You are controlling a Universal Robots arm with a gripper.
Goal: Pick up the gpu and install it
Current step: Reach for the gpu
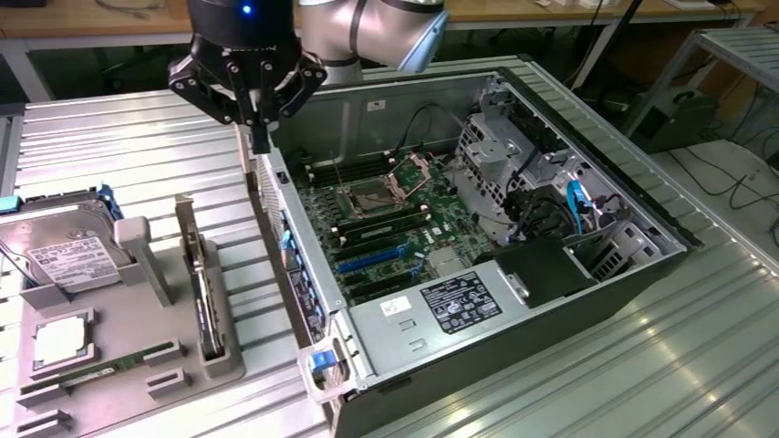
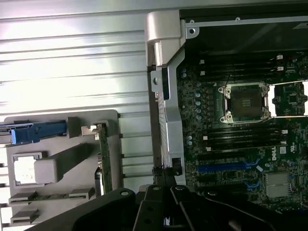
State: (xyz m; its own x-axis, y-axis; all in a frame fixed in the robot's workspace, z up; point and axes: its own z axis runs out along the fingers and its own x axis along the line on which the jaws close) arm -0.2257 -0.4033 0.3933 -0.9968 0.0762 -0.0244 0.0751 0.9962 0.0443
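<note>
Wooden benches (image 1: 548, 11) line the back of the room, and cables trail over the floor (image 1: 731, 178) at the exterior view's right. A ribbed metal surface (image 1: 122, 155) carries an open computer case (image 1: 402, 351) and, beside it, a gray tray (image 1: 134, 328). The claw (image 1: 259, 137) hangs clenched and empty over the case's left wall. The gpu (image 1: 204, 292) stands on edge in the tray.

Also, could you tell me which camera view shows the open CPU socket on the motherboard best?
The wrist view: it looks straight down on the CPU socket, so its square metal frame and dark centre are plain. The exterior view shows the same socket at a slant, from farther off.
</note>
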